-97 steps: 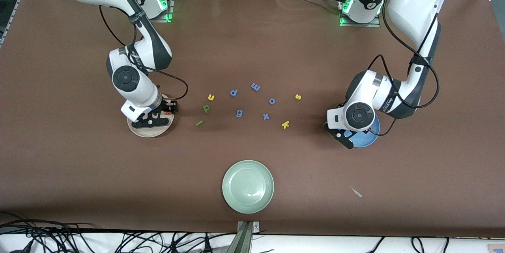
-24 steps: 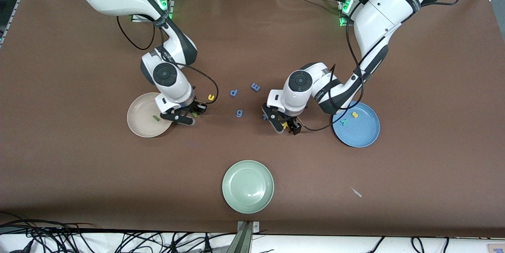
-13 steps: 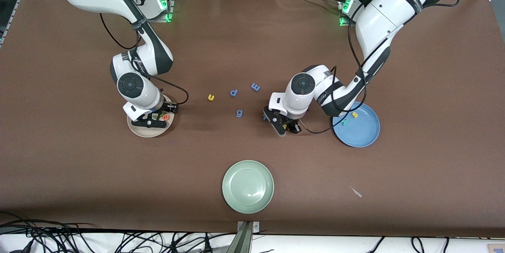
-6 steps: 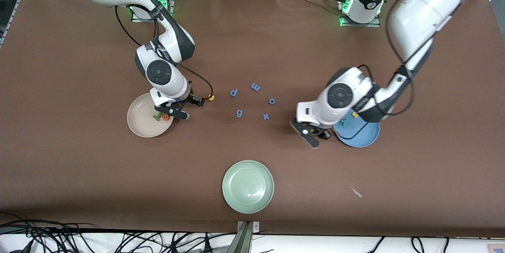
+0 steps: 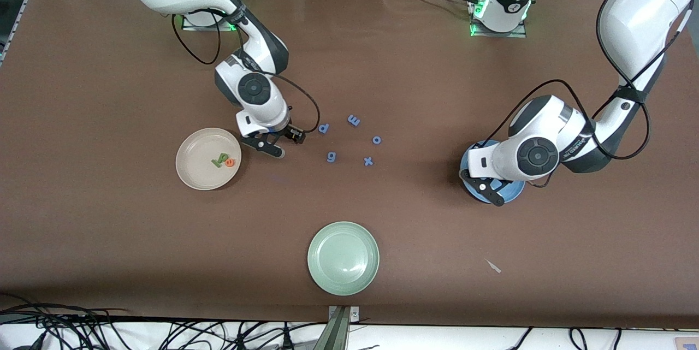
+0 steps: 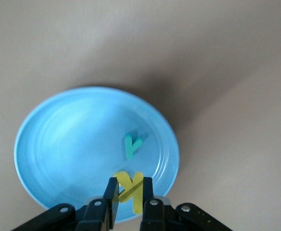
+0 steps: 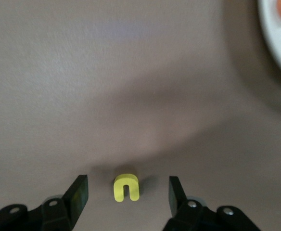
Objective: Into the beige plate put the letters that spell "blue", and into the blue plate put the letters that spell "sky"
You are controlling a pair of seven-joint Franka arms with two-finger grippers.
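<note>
Three plates on the table, nearest first: one pale green plate (image 5: 343, 258), empty, closest to the front camera; then the beige plate (image 5: 192, 161) toward the right arm's end and the blue plate (image 5: 508, 193) toward the left arm's end, about level with each other.

The beige plate was round, shallow, cream with a raised rim. It held three letters clustered together: a green bar "l" (image 5: 215, 162), a dark green "b" (image 5: 222, 159) and an orange "e" (image 5: 230, 162), touching or nearly so.

The blue plate was mostly hidden under the left arm in the front view. In the left wrist view a teal "y" (image 6: 132, 145) lay in it. A second yellow letter could not be made out separately there.

The left gripper (image 6: 129, 192) hung over the blue plate, fingers clamped on the yellow "k" (image 6: 131, 187), which was above the plate's rim.

Five blue letters (image 5: 331, 156) lay loose on the table, farther from the camera than the green plate, between the two arms: "g", "x", "o", "p"-like, "m"-like.

The right gripper (image 7: 128, 192) was low over the table just beside the beige plate, fingers spread apart, with the yellow "u" (image 7: 126, 187) flat on the table between them, untouched.
</note>
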